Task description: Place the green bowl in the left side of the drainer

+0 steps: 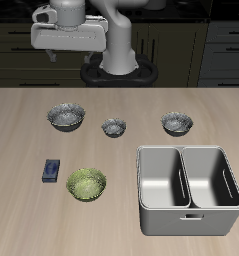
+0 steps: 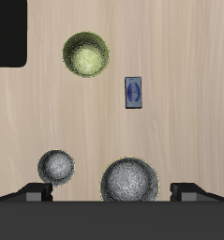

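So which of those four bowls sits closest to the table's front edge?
The green bowl: yellow-green with a speckled inside, beside the small blue object. The three grey patterned bowls stand in a row farther back.

I'm looking at a pale wooden table (image 1: pixel 21 215) (plank grain running across it). In the exterior view, three grey bowls sit in a row across the middle: the largest (image 1: pixel 66 118) at the left of the frame, a small one (image 1: pixel 113 127) in the centre, another (image 1: pixel 176 123) to its right. Lower left lies a small blue block (image 1: pixel 52 171), with the green bowl (image 1: pixel 86 185) just beside it. The drainer (image 1: pixel 189 189) fills the lower right, standing close in front of the right-hand grey bowl.
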Tool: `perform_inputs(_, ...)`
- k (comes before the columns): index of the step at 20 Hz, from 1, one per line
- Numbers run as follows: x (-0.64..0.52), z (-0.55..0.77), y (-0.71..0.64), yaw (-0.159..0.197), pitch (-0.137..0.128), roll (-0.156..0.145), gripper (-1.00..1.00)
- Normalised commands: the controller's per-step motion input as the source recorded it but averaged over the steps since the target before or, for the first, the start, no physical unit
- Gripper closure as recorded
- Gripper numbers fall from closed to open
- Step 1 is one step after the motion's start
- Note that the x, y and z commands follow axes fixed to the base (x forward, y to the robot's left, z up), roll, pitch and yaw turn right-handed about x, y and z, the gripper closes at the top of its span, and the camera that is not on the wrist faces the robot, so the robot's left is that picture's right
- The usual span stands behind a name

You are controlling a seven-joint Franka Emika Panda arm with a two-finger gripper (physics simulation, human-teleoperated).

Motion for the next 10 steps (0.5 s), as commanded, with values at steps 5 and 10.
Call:
perform_inputs(5,0.25,0.13,-0.27,-0.012,0.001,-0.027,-1.0)
perform_inputs(10,0.24,0.07,-0.17,0.019,0.002,0.014,-1.0)
